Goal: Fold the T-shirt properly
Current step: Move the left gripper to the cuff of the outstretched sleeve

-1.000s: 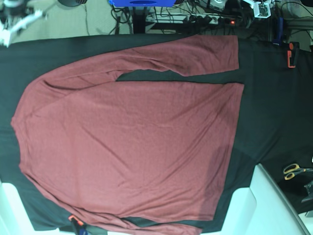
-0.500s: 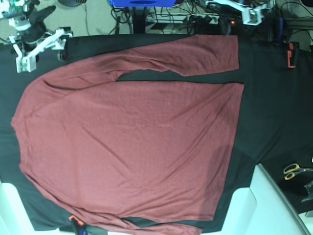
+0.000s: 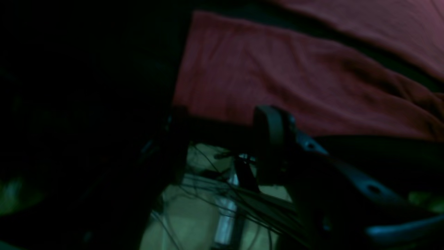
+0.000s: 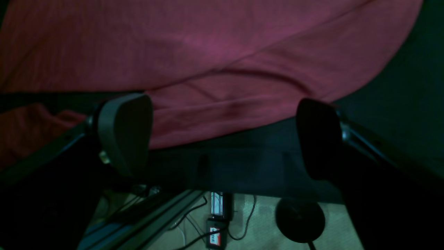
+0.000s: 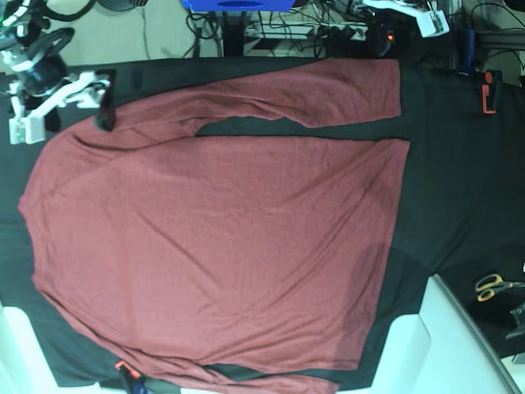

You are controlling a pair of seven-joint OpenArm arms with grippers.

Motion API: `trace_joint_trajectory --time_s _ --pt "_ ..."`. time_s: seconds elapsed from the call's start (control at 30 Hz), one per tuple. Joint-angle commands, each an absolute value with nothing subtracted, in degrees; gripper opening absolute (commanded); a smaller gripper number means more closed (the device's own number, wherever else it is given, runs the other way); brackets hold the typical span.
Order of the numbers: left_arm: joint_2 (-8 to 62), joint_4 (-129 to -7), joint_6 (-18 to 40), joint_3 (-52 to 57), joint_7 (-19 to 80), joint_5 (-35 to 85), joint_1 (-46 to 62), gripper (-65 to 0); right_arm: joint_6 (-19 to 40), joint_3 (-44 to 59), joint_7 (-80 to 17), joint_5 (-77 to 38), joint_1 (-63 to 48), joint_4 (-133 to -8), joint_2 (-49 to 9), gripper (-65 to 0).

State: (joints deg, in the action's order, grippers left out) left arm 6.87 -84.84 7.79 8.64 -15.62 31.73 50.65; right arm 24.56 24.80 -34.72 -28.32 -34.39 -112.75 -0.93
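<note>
T-shirt (image 5: 221, 238) lies flat on the desk (image 5: 459, 180), its upper sleeve running lengthwise along the far edge – right gripper (image 4: 225, 139), fingers spread approx over the shoulder end, is nearer; left gripper (image 5: 402, 16) sits beyond the cuff, finger state can't tell.

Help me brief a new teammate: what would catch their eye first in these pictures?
The maroon T-shirt dominates, spread flat over the black table cloth with one long sleeve along the far edge. The right tool hangs open above the shirt's shoulder edge. Yellow-handled scissors lie off to the side.
</note>
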Motion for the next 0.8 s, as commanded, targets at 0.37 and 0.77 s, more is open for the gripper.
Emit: trace_joint_trajectory --time_s 0.37,0.77 --pt "6.3 -80.1 20.4 15.3 -17.2 34.8 50.5 -37.5 25.2 24.9 -33.7 -29.4 -34.9 -111.3 -3.6 -3.0" --pt "4.3 -80.7 21.7 29.9 -6.2 34.6 43.2 -37.4 25.2 24.9 -33.7 -29.4 -35.3 -111.1 -3.9 -3.0"
